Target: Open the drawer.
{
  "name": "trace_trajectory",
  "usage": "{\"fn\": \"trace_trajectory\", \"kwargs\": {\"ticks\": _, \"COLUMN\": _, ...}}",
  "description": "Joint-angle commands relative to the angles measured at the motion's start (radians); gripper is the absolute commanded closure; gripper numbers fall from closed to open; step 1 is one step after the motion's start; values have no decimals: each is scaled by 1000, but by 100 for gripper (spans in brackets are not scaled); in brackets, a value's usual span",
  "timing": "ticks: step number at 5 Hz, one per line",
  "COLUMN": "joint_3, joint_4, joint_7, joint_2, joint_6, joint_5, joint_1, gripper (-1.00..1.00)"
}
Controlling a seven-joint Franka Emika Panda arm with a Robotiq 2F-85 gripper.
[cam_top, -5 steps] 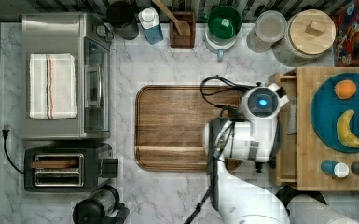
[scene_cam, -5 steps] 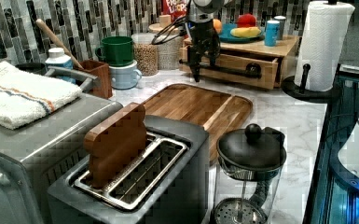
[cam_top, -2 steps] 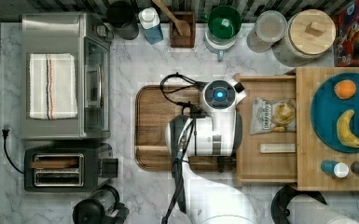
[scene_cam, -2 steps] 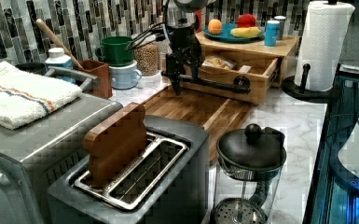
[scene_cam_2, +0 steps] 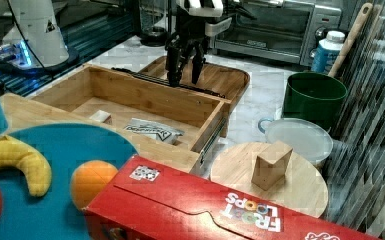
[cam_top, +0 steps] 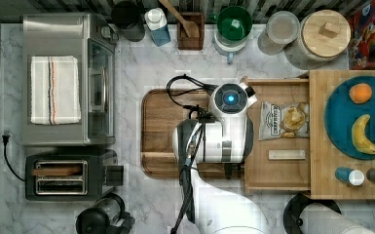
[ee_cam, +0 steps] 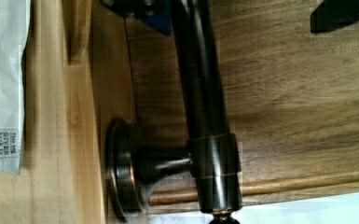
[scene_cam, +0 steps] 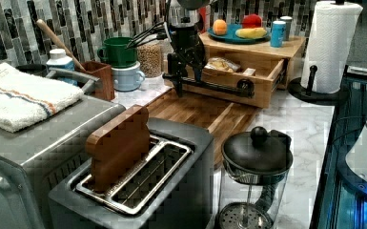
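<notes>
Over drawer [scene_cam_2: 130, 100] handle, claw [scene_cam_2: 185, 62] downward

Even, soft overhead light on the marble counter [cam_top: 141, 63], faint shadows, blocky compression speckle throughout, glare on the toaster oven [scene_cam_2: 280, 25], blue glow at the left view's right edge, close bar handle [ee_cam: 205, 107] blurred in the wrist view

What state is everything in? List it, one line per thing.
drawer: open, extended over the cutting board
claw: open, straddling the drawer handle
toaster oven: door shut
toaster: wooden slice in one slot
jar: wooden lid on
</notes>
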Motion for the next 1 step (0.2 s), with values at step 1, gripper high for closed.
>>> {"fn": "trace_trajectory", "kwargs": {"ticks": 1, "joint_3": 75, "joint_4": -4, "joint_7": 29, "joint_2": -73, "joint_6": -47, "joint_5": 48, "joint_1": 61, "gripper": -100}}
